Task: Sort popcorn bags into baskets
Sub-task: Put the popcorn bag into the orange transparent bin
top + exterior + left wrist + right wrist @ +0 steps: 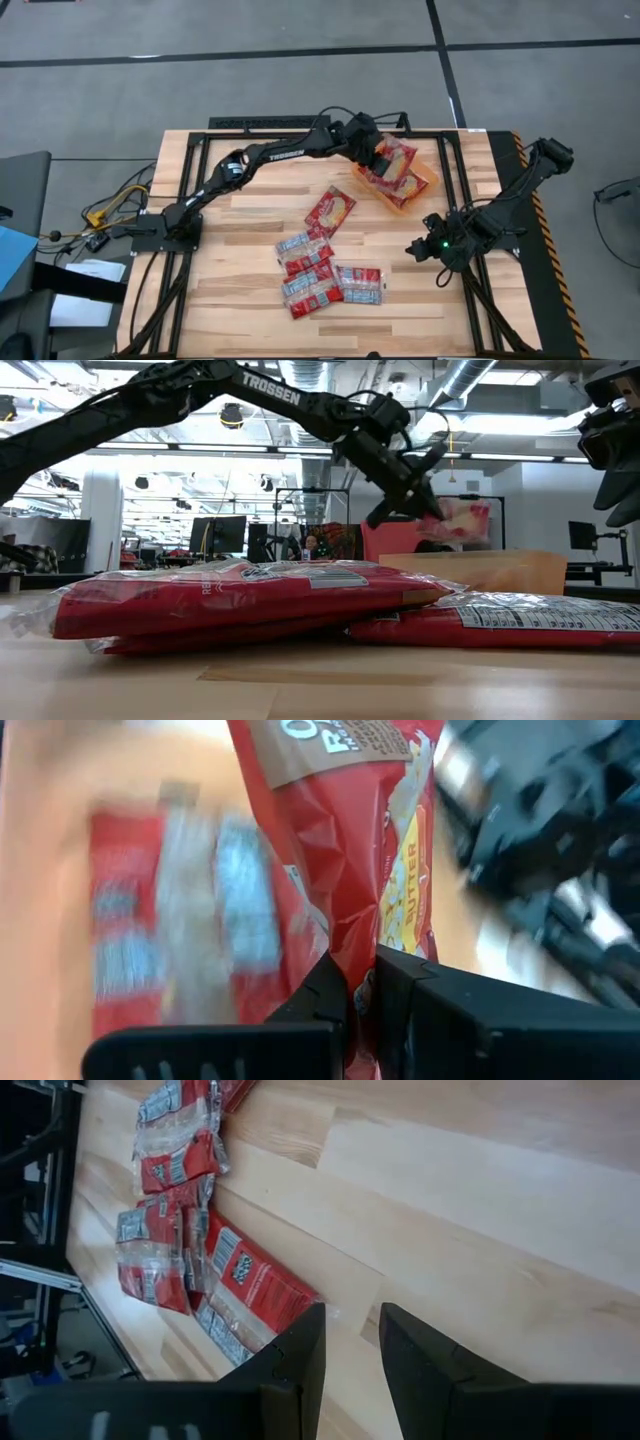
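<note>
My left gripper reaches across the table and is shut on a red popcorn bag over the orange basket at the far right. Inside the basket lies at least one more bag. Several popcorn bags lie flat on the wooden table near its middle: one alone and a cluster nearer the front. My right gripper stands open over bare wood at the right, with nothing between its fingers. My left gripper pinches the bag's near end between its two fingers. The fingers slant down from the table's left side. The bag sticks out beyond the fingertips, above the basket's rim. Whether its far end touches the bags below, I cannot tell.
Black frame rails run along the table's far edge and sides. Yellow-black tape marks the right edge. Cables hang off the left side. Bare wood lies between the cluster of bags and the basket.
</note>
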`<state>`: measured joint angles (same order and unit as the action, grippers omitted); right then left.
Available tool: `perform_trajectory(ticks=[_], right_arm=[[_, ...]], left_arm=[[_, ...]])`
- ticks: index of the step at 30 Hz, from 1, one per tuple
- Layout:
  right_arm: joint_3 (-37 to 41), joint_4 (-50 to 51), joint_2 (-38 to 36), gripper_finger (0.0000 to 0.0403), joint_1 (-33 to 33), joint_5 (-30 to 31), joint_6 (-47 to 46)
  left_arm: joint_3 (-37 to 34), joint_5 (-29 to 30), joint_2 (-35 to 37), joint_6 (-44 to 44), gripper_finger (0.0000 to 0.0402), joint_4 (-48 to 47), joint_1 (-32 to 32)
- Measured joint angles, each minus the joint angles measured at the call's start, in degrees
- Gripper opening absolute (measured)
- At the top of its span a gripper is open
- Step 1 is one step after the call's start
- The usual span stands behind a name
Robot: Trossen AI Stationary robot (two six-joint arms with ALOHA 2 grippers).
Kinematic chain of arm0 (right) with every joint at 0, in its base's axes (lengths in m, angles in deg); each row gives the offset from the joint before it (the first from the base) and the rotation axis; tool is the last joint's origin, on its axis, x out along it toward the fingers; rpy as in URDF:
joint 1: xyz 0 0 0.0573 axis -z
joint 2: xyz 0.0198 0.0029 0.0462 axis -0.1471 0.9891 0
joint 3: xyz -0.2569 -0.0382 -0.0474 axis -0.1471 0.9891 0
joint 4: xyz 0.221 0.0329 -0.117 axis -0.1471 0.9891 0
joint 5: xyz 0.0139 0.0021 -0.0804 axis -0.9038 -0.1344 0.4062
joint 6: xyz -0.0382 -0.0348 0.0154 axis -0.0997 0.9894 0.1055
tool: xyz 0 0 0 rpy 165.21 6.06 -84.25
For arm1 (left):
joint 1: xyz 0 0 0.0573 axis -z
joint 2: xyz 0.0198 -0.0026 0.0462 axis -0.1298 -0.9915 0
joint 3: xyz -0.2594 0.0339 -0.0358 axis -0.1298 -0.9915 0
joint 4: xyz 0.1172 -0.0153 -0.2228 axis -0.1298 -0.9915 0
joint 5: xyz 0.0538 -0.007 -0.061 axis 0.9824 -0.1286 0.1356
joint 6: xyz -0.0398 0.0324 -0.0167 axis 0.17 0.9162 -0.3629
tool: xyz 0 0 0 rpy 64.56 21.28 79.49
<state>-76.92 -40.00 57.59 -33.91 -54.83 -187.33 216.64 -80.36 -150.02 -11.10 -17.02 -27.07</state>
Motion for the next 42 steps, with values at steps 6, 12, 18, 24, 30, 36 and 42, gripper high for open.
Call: perform_trajectory(ticks=[6,12,18,24,30,36,42], right_arm=[[0.0,0.5,0.0,0.0124,0.0,0.0,0.0],[0.0,1.1,0.0,0.0124,0.2,0.0,0.0],[0.0,1.3,0.0,0.0124,0.1,0.0,-0.3],[0.0,1.3,0.1,0.0124,0.1,0.0,-0.3],[0.0,1.3,0.0,0.0124,0.1,0.0,-0.5],[0.0,1.3,0.0,0.0124,0.1,0.0,0.0],[0.0,1.8,0.0,0.0124,0.1,0.0,0.1]], left_arm=[[-0.2,3.2,-0.5,5.0,0.0000,-1.5,1.8],[-0.2,7.3,-0.5,13.0,0.0008,2.3,3.9],[-0.2,8.6,-0.5,18.6,0.0003,6.0,5.2],[-0.1,7.3,-1.8,19.2,0.0007,7.9,5.8],[-0.2,4.7,-3.3,17.7,0.0007,6.1,6.1],[-0.2,6.2,-3.3,20.0,0.0013,6.7,6.2],[-0.2,4.7,-3.3,20.7,0.0022,6.1,6.2]])
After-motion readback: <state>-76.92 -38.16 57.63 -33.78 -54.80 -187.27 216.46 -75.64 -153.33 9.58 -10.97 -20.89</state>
